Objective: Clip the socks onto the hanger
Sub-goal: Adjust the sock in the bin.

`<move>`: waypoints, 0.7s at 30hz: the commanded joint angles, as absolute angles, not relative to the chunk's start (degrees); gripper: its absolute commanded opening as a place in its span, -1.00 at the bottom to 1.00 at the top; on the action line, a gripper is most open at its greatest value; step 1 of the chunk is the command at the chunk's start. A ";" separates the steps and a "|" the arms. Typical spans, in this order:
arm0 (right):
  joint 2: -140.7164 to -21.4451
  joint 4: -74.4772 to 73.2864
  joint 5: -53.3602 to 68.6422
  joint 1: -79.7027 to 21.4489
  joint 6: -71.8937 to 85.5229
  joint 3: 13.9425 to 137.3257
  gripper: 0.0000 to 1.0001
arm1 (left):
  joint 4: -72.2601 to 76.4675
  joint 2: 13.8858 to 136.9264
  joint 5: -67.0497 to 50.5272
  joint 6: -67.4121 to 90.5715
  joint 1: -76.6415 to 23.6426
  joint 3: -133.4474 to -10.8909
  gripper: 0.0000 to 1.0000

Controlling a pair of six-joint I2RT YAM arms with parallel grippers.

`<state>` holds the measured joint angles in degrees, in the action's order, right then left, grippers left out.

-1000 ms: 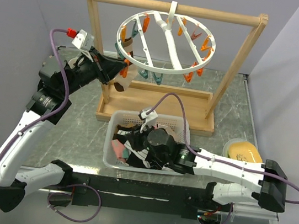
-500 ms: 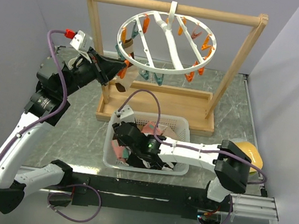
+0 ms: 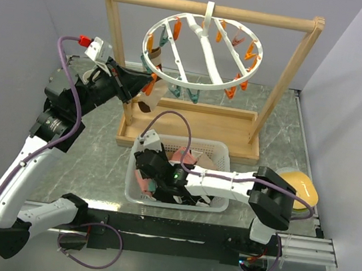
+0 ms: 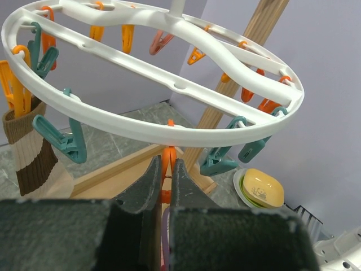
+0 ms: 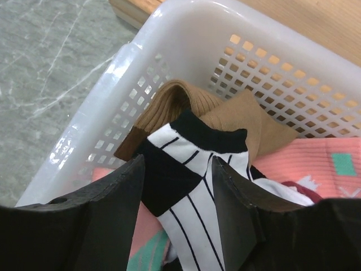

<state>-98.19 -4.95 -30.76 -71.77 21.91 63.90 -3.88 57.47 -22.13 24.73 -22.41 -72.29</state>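
The white ring hanger hangs from the wooden frame, with orange and teal pegs round its rim. My left gripper is at its near-left rim, shut on an orange peg under the ring. A brown and beige sock hangs clipped at the left. My right gripper is low in the left end of the white basket. It is open, its jaws either side of a black-and-white striped sock. A brown sock and a pink sock lie beside it.
The tall wooden frame stands on a wooden base behind the basket. A yellow dish sits at the right, partly behind my right arm. The basket wall rises just beyond the right fingers.
My right arm has lowered over the socks. My left gripper has stayed at the hanger's peg.
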 commanded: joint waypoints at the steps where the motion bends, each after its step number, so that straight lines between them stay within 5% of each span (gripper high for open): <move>1: -100.28 -4.66 -32.17 -71.98 23.91 67.76 0.18 | -5.19 56.25 -22.50 24.87 -22.06 -71.54 -0.98; 21: -90.36 -5.28 -35.50 -72.77 27.51 59.60 -0.59 | -5.10 55.55 -21.27 24.96 -22.06 -71.02 -0.98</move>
<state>-95.81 -6.02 -31.64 -71.99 25.10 62.67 -5.58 56.51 -21.67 24.71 -22.24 -71.31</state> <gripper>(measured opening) 0.276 0.015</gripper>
